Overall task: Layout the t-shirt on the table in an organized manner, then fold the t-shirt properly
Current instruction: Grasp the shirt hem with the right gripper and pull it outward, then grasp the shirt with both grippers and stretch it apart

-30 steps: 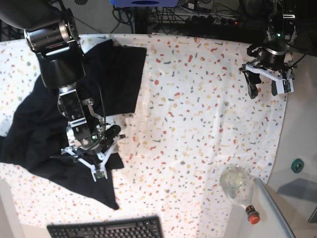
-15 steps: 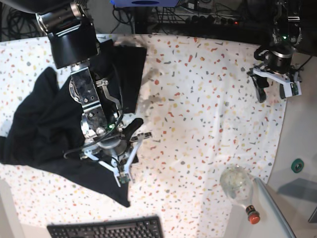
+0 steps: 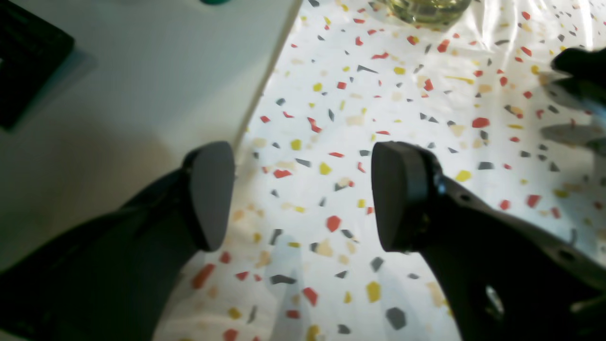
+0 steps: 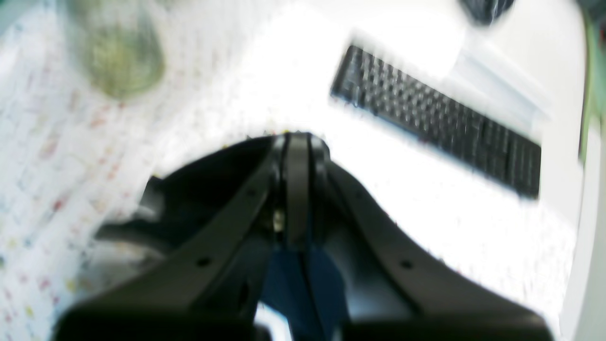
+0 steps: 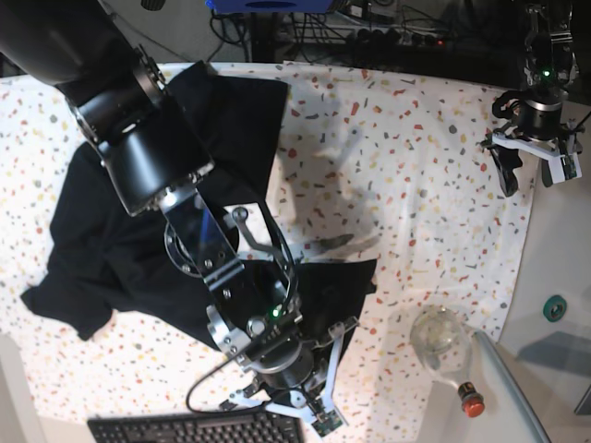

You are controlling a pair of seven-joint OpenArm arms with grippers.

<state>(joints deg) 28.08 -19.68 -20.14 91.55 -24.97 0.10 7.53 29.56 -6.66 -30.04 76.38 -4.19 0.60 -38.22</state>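
The t-shirt [image 5: 138,212] lies on the left half of the tabletop [image 5: 416,203], one corner drawn out toward the middle. The right gripper [image 5: 309,406] hangs over the near edge just behind the keyboard [image 5: 185,430], with the glass bottle [image 5: 443,346] to its right. The left gripper [image 5: 531,157] hovers over the far right edge.

Surroundings, base view.
- 12 o'clock: dark clutter of cables [image 5: 388,28] behind the work surface; a blue object [image 5: 268,5] at the top edge.
- 4 to 5 o'clock: pale bare surface [image 5: 554,268] carrying a small teal disc [image 5: 554,307], a clear glass bottle [image 5: 441,343] with red cap.
- 6 o'clock: black keyboard [image 5: 175,430].
- Light: bright, strong glare in the right wrist view.
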